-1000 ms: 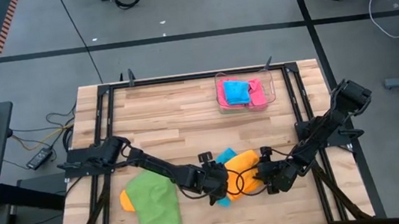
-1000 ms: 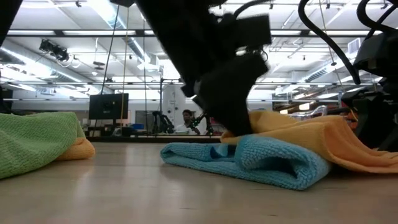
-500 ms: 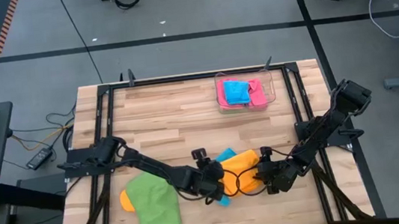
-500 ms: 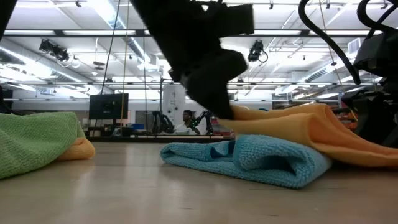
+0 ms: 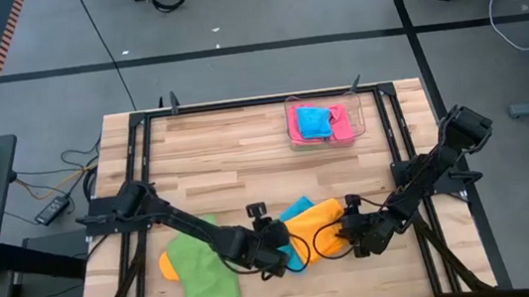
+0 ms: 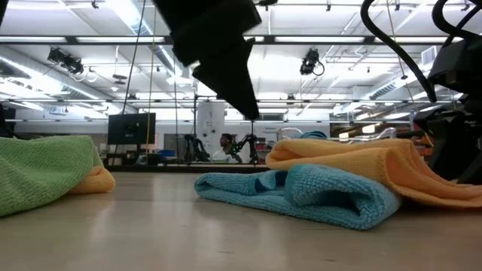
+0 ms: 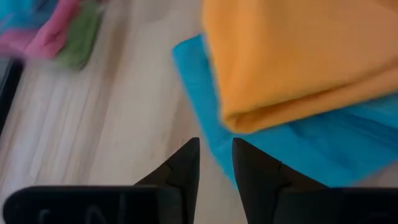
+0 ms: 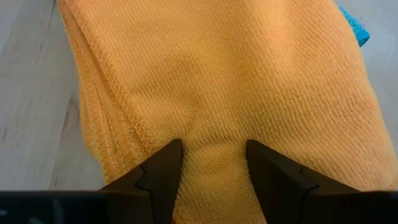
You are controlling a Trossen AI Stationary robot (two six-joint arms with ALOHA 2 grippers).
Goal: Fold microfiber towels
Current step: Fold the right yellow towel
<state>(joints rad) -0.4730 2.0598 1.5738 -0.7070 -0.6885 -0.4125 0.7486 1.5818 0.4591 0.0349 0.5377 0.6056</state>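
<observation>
An orange microfiber towel point(image 5: 319, 228) lies folded with its left part on a sky-blue towel point(image 5: 295, 259), both flat on the table. My left gripper point(image 7: 216, 165) hangs in the air just left of them, fingers a narrow gap apart with nothing between. My right gripper point(image 5: 355, 241) is part open on the orange towel's right end. Farther left, a green towel point(image 5: 205, 273) lies partly over another orange one point(image 5: 166, 267). My right gripper has its two fingers apart on the orange towel point(image 8: 214, 152), near the towel's right end. The fingers point(image 8: 163, 167) come slanting down from the table's right side. The towel stays lying on the table and on the blue towel, slack.
A clear tray point(image 5: 358, 118) at the far end, a little right of centre, holds a blue and a pink towel. Bare wood lies between the tray and the towels near the front. Black frame rails run along the table's sides.
My left gripper has risen and drawn back toward the table's left edge, coming clear of the orange towel. The towel's left edge now lies as a rounded fold on the blue towel. The right gripper has kept still.
</observation>
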